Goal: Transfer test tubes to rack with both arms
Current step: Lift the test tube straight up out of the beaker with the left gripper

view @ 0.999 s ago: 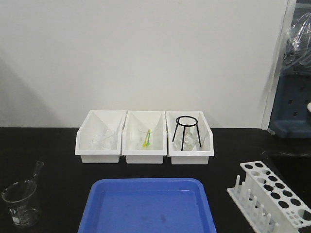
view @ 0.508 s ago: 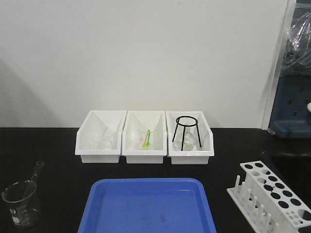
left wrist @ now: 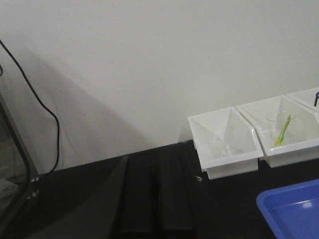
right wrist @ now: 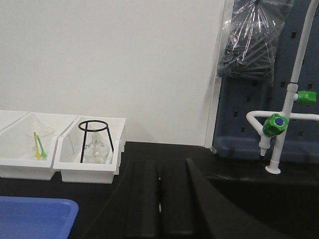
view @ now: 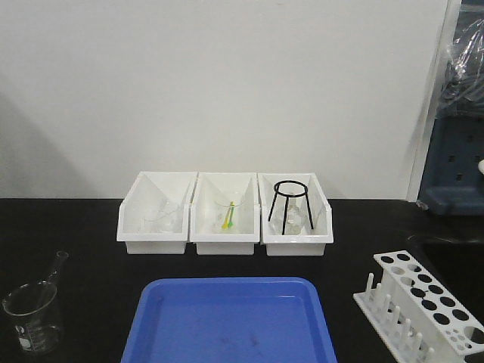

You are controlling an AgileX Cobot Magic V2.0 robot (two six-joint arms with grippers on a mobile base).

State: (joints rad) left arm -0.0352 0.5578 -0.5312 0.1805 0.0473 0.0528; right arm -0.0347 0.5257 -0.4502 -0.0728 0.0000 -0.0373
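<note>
A slender clear test tube [view: 56, 267] leans in a glass beaker [view: 34, 319] at the near left of the black bench. The white rack [view: 425, 308] stands at the near right, its holes showing dark with no tube in them. Neither arm appears in the front view. In the left wrist view, my left gripper [left wrist: 156, 162] hovers above the bench left of the bins, black fingers pressed together, holding nothing. My right gripper [right wrist: 159, 167] is likewise shut with only a hairline seam, over the bench right of the bins. Both wrist views miss the tube and rack.
Three white open-front bins [view: 225, 240] line the back; the right one holds a black tripod ring [view: 289, 204]. A blue tray [view: 231, 321] lies at front centre. A tap with green knobs [right wrist: 273, 124] and a dark sink lie to the right.
</note>
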